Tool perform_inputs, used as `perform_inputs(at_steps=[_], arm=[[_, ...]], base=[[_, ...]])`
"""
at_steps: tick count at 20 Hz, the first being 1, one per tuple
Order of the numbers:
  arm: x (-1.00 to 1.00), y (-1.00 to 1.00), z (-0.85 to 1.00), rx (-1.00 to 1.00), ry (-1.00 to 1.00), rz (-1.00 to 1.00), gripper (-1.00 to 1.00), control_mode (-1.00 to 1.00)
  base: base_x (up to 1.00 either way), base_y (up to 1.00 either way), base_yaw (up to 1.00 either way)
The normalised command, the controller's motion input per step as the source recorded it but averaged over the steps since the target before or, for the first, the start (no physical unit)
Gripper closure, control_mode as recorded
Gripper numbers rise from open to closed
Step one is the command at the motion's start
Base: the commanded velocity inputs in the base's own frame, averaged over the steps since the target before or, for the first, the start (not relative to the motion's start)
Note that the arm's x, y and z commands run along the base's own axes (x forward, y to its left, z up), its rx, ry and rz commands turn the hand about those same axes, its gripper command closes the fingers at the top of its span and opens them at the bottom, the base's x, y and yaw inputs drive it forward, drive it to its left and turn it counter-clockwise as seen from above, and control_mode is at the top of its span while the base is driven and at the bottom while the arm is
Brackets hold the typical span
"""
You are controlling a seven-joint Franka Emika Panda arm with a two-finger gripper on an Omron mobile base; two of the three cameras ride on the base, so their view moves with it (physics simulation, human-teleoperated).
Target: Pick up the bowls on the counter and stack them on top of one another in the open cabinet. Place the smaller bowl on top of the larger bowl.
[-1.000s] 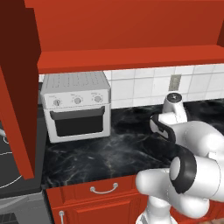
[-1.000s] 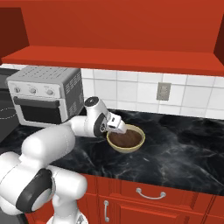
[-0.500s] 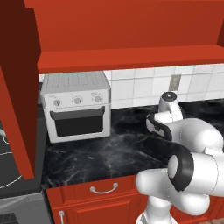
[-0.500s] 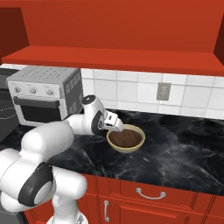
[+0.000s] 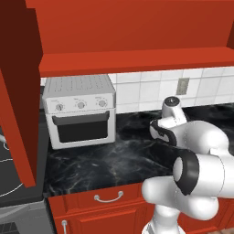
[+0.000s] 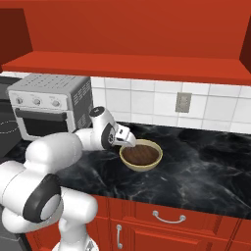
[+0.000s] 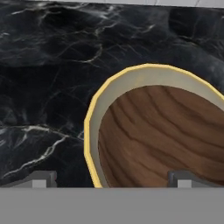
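Note:
A pale tan bowl (image 6: 138, 166) with a brown inside sits on the black marble counter (image 6: 206, 162). My gripper (image 6: 128, 142) is open at the bowl's left rim. In the hand view the tan rim (image 7: 94, 109) rings the brown wood-grain inside (image 7: 162, 135), and my gripper (image 7: 111, 179) straddles that rim, one fingertip (image 7: 39, 177) outside the bowl and the other over the inside. The open red cabinet's shelf floor (image 6: 137, 68) (image 5: 137, 61) runs above the counter, with nothing on the part I can see.
A white toaster oven (image 6: 49, 105) (image 5: 80, 112) stands on the counter left of the bowl. The cabinet's dark red door (image 5: 18, 91) hangs open at far left, above a stove (image 5: 9, 183). Red drawers with silver handles (image 6: 169, 216) lie under the counter.
My hand has edged slightly left and closer to the bowl's rim. The bowl has not moved, and the jaws stay open.

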Motion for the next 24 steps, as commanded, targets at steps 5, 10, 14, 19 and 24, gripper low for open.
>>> perform_inputs(at_steps=[5, 10, 14, 19, 24], arm=[[0.14, 0.18, -0.14, -0.03, 0.04, 0.00, -1.00, -1.00], [0.10, 0.06, -0.09, 0.00, 0.01, 0.00, -1.00, -1.00], [0.09, 0.00, -0.07, 0.00, 0.00, 0.00, -1.00, -1.00], [0.09, 0.00, -0.07, 0.00, 0.00, 0.00, -1.00, -1.00], [0.08, 0.00, -0.10, 0.00, 0.00, 0.00, -1.00, -1.00]], base=[[0.00, 0.00, 0.00], [0.00, 0.00, 0.00], [0.00, 0.00, 0.00], [0.00, 0.00, 0.00], [0.00, 0.00, 0.00]])
